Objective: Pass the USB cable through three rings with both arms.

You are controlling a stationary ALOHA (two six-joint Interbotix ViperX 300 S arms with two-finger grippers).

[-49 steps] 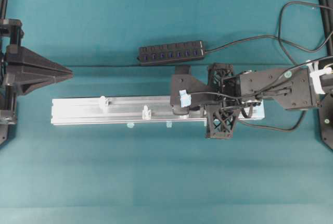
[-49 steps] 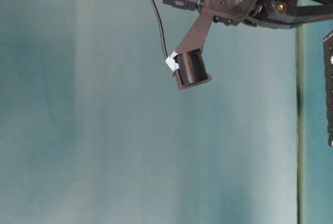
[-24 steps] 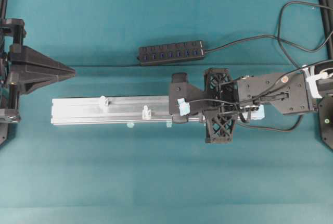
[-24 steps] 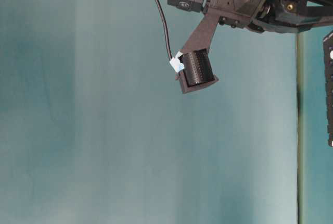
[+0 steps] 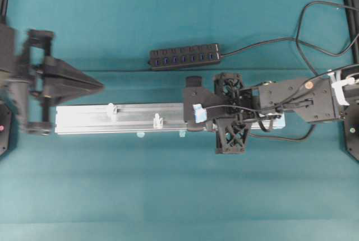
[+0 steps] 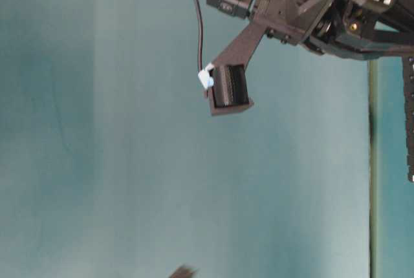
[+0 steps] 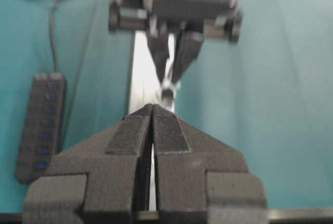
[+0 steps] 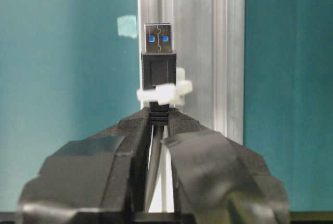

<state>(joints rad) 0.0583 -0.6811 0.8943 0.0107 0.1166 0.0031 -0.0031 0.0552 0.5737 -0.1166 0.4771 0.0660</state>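
Advancing rightward since a second ago, the closed left pincer [image 5: 100, 86] nears the rail [image 5: 129, 119]; right pincer [image 8: 158, 120] grips the USB cable [image 8: 158, 65], apparently at a ring [image 8: 165, 93].

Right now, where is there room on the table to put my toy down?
The wide teal cloth below the silver rail is bare, as is the strip above the hub. The rail itself is crowded: left gripper, right gripper, rings.
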